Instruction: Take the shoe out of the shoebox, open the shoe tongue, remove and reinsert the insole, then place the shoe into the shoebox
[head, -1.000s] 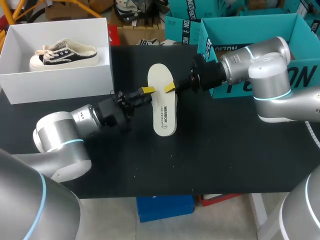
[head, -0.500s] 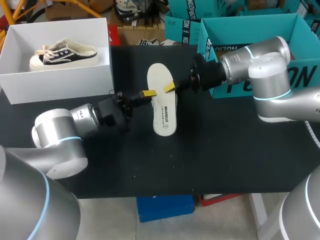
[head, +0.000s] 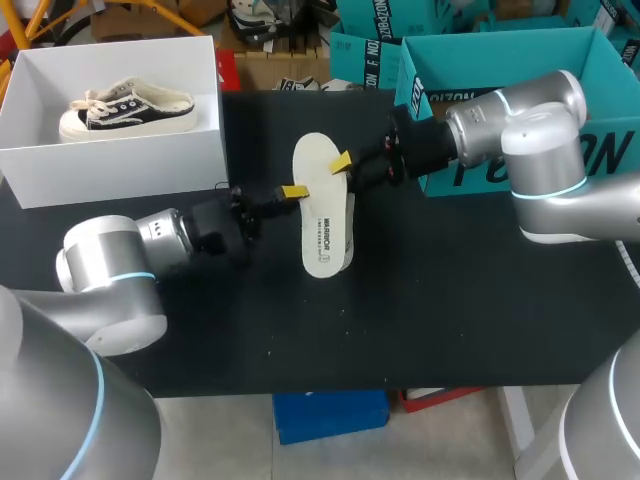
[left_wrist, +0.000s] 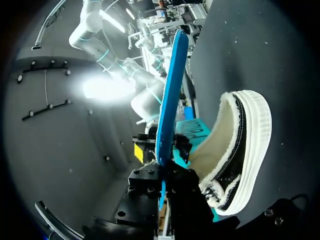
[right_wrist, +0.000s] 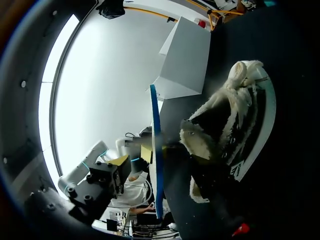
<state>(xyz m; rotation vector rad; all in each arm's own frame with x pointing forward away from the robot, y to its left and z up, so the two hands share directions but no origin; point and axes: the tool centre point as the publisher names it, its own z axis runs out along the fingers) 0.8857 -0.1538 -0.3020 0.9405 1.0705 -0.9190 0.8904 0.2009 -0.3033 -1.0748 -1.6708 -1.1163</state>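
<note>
TABLE'S MIDDLE: The left gripper (head: 295, 191) and right gripper (head: 342, 162) each pinch an opposite long edge of the insole (head: 325, 215). They hold it just above the shoe (left_wrist: 240, 150), whose fleece-lined opening faces it. Setting the removed insole aside appears to be the step in hand. It calls for laying the insole flat on the table beside the shoe, then letting go.

My left arm (head: 110, 262) stretched in low from the left, left gripper (head: 294, 191) pinched on one long edge of the insole (head: 324, 215), my right arm (head: 540, 130) in from the right, right gripper (head: 342, 163) clamped on the opposite edge, fingertips facing each other
</note>
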